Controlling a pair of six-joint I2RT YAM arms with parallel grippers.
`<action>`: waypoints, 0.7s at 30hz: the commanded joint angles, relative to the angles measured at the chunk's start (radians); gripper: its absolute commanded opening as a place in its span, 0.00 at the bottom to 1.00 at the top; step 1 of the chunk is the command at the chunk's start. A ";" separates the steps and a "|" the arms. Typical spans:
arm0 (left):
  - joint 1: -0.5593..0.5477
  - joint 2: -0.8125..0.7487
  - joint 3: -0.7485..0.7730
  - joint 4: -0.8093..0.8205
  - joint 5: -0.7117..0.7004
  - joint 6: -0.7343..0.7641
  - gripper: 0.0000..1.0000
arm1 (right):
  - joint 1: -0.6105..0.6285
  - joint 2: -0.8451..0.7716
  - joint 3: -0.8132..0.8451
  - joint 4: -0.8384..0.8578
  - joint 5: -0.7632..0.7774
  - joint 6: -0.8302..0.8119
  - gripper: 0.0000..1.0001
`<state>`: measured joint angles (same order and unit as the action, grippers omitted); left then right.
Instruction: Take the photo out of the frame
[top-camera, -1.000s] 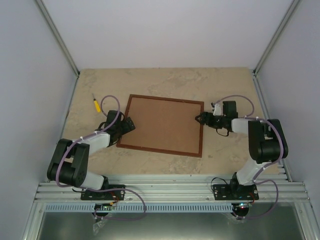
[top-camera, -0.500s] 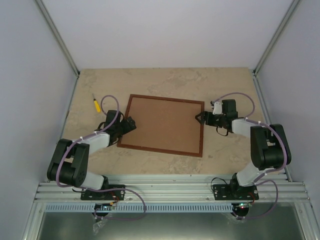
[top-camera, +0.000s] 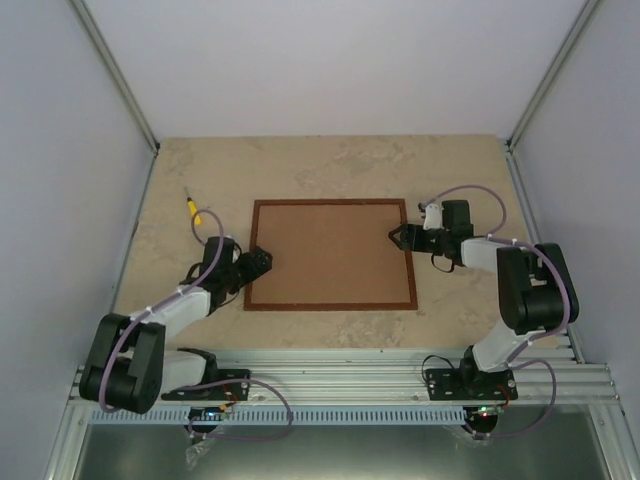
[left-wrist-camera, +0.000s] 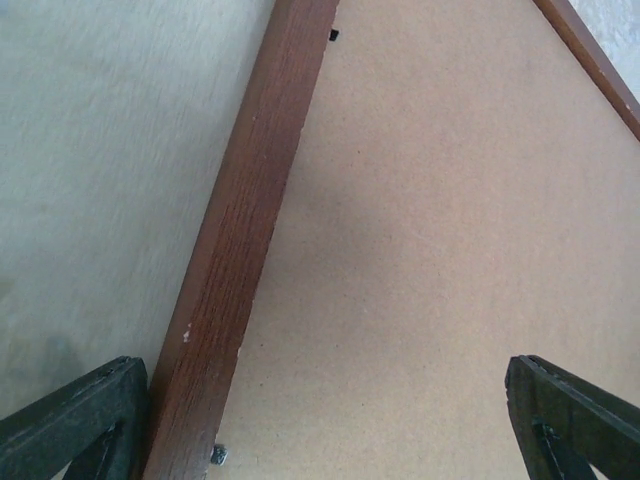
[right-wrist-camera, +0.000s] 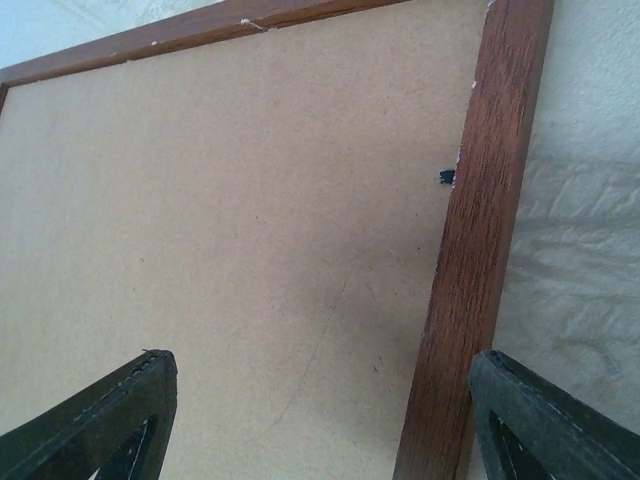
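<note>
Open left pincer (top-camera: 261, 262), open right pincer (top-camera: 396, 236), each astride frame (top-camera: 330, 255) edge

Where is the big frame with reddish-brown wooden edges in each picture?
Top external: the large rectangular frame with reddish-brown wooden edges lies mid-table, brown fibreboard back up.
Left wrist: its wooden edge runs up the middle-left, fibreboard to the right.
Right wrist: its wooden edge runs up the right, fibreboard filling the left.
Shared landmark: the pale stone-look tabletop beside it.

A robot lab cell: plain white panel walls (top-camera: 330, 60), aluminium rails (top-camera: 340, 380) and a stone-patterned table (top-camera: 330, 160).
</note>
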<state>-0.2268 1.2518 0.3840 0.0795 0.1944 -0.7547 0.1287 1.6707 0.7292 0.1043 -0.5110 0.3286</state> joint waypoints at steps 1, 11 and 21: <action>-0.016 -0.110 -0.039 -0.049 0.070 -0.072 0.99 | 0.034 0.038 -0.001 -0.024 -0.066 -0.022 0.80; -0.011 -0.306 0.155 -0.414 -0.294 -0.069 0.99 | 0.042 -0.036 -0.024 -0.012 0.011 -0.014 0.86; 0.073 0.008 0.539 -0.601 -0.405 0.119 0.99 | 0.042 -0.184 -0.076 0.011 0.160 0.004 0.90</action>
<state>-0.1905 1.1393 0.7895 -0.3988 -0.1417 -0.7395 0.1661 1.5524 0.6781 0.1024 -0.4358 0.3256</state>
